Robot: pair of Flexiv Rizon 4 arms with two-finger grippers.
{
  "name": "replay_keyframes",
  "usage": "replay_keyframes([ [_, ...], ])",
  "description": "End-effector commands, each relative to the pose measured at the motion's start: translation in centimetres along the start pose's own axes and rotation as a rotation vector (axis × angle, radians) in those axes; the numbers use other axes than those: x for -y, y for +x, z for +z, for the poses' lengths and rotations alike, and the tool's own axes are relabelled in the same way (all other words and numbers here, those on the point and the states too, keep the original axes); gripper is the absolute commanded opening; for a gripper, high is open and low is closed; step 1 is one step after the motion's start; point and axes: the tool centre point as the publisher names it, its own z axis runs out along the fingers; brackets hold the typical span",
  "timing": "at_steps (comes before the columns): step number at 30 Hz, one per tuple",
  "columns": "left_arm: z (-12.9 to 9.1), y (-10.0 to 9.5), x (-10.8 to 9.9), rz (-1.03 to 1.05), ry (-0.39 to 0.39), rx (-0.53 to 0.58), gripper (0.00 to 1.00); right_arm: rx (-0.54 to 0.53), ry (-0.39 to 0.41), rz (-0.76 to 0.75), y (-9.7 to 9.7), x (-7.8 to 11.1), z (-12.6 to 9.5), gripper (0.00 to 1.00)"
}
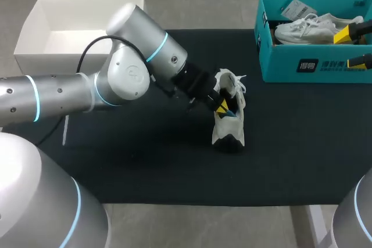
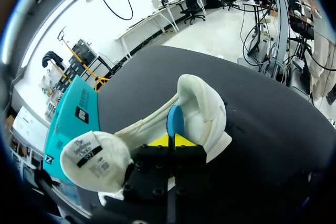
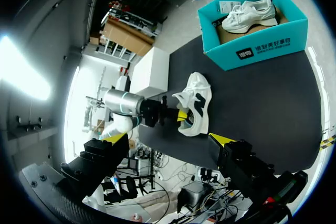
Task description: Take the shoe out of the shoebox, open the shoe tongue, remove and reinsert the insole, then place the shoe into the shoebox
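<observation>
Your left gripper (image 2: pixel 170 141) is pinched closed on the blue insole (image 2: pixel 175 119), which stands up out of the white shoe (image 2: pixel 202 103). Your right gripper (image 3: pixel 169 137) is spread wide and holds nothing. In the head view the shoe sits at centre frame on the black mat (image 1: pixel 145 166). The teal shoebox (image 1: pixel 279 65) at upper right holds a second shoe (image 1: pixel 305 27), and a white box (image 1: pixel 40 63) is at upper left. You cannot see the clamped part of the insole because the fingers hide it.
</observation>
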Motion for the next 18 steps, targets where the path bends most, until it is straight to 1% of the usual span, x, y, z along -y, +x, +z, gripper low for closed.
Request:
replay_keyframes([
  [1, 0.6, -0.3, -0.5, 0.005, -0.003, -0.015, 0.00, 0.003, 0.000, 0.001, 0.0, 0.0, 0.0, 1.00],
  [5, 0.8, -0.6, -0.7, 0.010, -0.022, 0.004, 0.00, 0.003, 0.000, 0.001, 0.0, 0.0, 0.0, 1.00],
  [12, 1.1, -1.0, -0.1, 0.029, 0.003, 0.036, 0.00, 0.003, 0.000, 0.001, 0.0, 0.0, 0.0, 1.00],
  [18, -0.3, -0.8, -0.1, 0.034, -0.022, 0.057, 0.00, 0.003, 0.000, 0.001, 0.0, 0.0, 0.0, 1.00],
])
